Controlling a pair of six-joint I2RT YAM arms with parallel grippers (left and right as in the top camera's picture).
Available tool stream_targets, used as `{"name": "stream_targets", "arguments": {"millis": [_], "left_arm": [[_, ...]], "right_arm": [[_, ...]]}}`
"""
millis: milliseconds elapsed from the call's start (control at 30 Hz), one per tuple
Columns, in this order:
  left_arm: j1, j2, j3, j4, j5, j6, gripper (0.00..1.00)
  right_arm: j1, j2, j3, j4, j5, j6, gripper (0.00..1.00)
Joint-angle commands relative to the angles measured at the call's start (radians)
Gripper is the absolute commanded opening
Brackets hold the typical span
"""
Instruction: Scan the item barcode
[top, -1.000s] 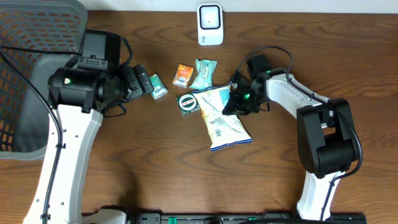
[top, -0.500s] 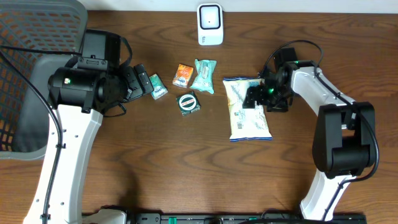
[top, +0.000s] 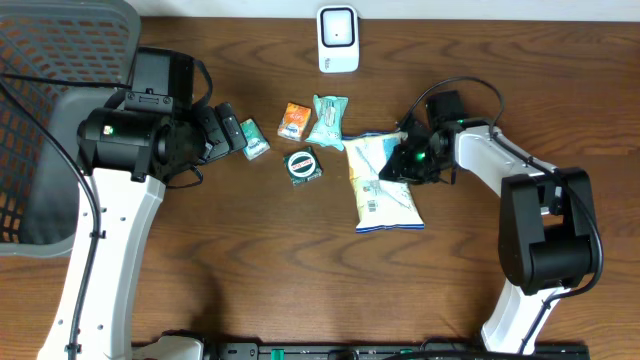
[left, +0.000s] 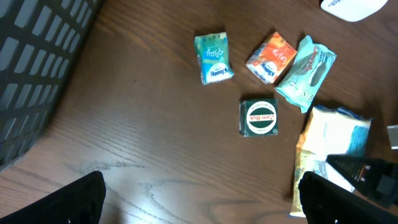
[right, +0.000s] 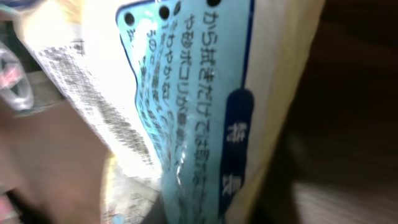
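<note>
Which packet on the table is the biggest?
The white and blue pack of cleaning wipes, pinched by the right gripper. The orange packet, the teal wrapper, the small teal packet and the green box are all far smaller.

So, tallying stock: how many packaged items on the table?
5: small packet leftmost, orange packet and teal wrapper centre, green tin below them, big bag at right; none visibly hidden.
</note>
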Motion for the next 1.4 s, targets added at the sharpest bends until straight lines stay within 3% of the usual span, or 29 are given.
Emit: {"name": "stream_targets", "arguments": {"millis": [0,200,400,633,800,1367], "left_arm": [[0.002,-0.005,0.01,-0.004,-0.01,0.006,0.98],[0.002,-0.005,0.01,-0.004,-0.01,0.006,0.98],[0.002,-0.005,0.01,-0.004,-0.01,0.006,0.96],[0.002,-0.005,0.01,-0.004,-0.01,0.006,0.98],[0.002,-0.005,0.01,-0.004,-0.01,0.006,0.98],[0.002,-0.005,0.01,-0.004,-0.01,0.006,0.98]], "right_arm": [[-0.001,0.026,0.008,-0.004,-0.091,0.006,0.01],[-0.054,-0.097,0.105,0.069,-0.281,0.007,0.01],[-0.055,-0.316,0.108,0.19,-0.253,0.011,0.01],[-0.042,-0.465,0.108,0.201,-0.195,0.069,0.01],[-0.019,-0.482,0.108,0.192,-0.182,0.192,0.01],[0.042,-0.482,0.107,0.126,-0.183,0.239,0.02]]}}
